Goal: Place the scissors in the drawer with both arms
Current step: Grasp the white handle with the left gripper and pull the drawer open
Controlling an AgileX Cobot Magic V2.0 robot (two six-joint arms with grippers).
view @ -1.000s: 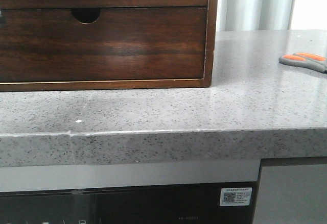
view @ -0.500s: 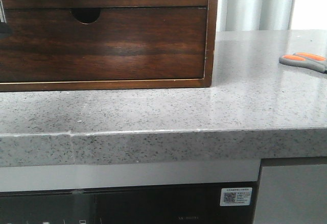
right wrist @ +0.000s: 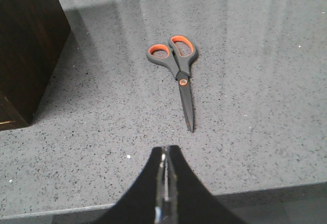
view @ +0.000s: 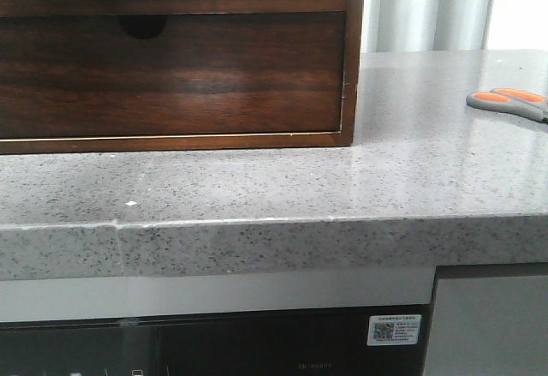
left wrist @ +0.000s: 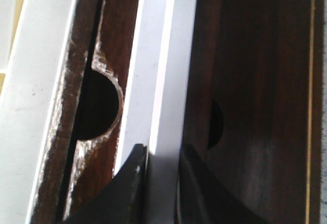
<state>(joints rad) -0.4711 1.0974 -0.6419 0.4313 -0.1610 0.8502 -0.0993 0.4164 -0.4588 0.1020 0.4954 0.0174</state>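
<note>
Front view gives me the wooden cabinet [view: 180, 50] sitting on the grey speckled countertop [view: 282, 188], filling the frame from 9 to 12 o'clock. Its wide dark brown drawer [view: 171, 72] looks flush with the cabinet frame, and a dark half-round notch shows at its top edge. The scissors [view: 509, 102] lie flat on the counter out at 3 o'clock, well apart from the cabinet, with only the grey handles and orange loop linings inside the frame. I see only part of the left arm from this camera, at the top left edge.

On the left wrist view, the left gripper [left wrist: 161, 157] is up close against the cabinet front. Its two dark fingertips [left wrist: 134, 167] stand a little apart with a pale reflective strip between them, so I read it as gripping the drawer's front edge. A half-round cutout in a wooden edge sits just beside the fingers.

On the right wrist view, the right gripper [right wrist: 165, 168] is clenched, fingertips pressed together on nothing. It hovers over the counter near the scissors [right wrist: 176, 71], which lie closed, blade tips toward the gripper and not touching it. The cabinet corner [right wrist: 28, 45] is off to one side.
</note>
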